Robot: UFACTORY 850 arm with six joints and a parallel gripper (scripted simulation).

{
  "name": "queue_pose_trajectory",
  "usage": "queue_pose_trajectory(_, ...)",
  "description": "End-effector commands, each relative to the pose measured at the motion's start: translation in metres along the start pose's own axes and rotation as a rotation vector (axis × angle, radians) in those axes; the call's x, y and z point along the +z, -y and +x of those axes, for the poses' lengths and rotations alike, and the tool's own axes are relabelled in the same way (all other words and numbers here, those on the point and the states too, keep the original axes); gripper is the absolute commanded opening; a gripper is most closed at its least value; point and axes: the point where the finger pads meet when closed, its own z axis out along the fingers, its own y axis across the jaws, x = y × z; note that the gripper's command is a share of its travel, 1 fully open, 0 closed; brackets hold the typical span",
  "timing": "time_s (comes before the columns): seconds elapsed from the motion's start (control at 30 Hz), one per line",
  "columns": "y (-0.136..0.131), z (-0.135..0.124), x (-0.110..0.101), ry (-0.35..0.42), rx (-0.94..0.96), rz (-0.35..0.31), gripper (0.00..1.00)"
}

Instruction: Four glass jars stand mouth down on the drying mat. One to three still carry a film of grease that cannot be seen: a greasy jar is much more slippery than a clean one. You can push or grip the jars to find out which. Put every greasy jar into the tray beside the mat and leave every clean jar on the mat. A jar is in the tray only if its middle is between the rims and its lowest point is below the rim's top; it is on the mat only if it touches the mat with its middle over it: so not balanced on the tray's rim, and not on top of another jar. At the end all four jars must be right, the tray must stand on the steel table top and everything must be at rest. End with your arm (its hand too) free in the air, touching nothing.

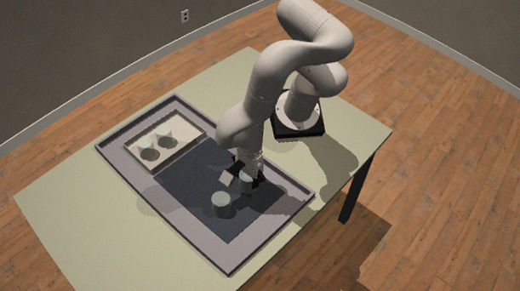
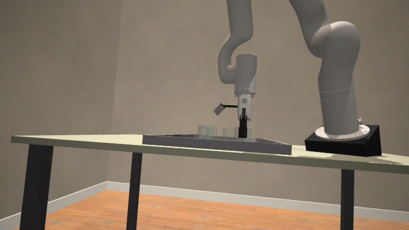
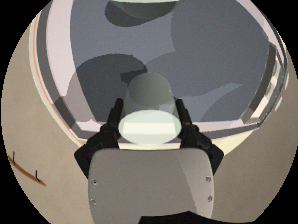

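Observation:
My gripper (image 1: 245, 181) (image 2: 242, 132) (image 3: 149, 106) stands low over the dark drying mat (image 1: 194, 181) (image 3: 220, 60). Its two black fingers press against the sides of a pale glass jar (image 1: 245, 174) (image 3: 150, 125) that stands mouth down on the mat. A second jar (image 1: 221, 202) (image 3: 142, 5) stands on the mat in front of it, apart from the gripper. Two more jars (image 1: 162, 130) (image 1: 144, 142) stand inside the light tray (image 1: 179, 153) beside the mat. In the side view the jars (image 2: 206, 129) (image 2: 228, 132) show just above the rim.
Mat and tray lie inside a shallow grey surround (image 1: 116, 157) (image 2: 217, 143) on the table (image 1: 104, 249). The arm's black base (image 1: 296, 129) (image 2: 343, 143) stands behind the mat. A small grey camera block (image 1: 225, 179) (image 2: 218, 109) sticks out from the wrist.

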Motion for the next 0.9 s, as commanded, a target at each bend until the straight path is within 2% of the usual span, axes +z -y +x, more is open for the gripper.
queue_pose_trajectory(0.0,0.0000,0.0005,-0.0002,-0.001,0.000,0.000,0.75)
queue_pose_trajectory(0.87,0.0000,0.0005,-0.0002,-0.001,0.000,0.000,0.72)
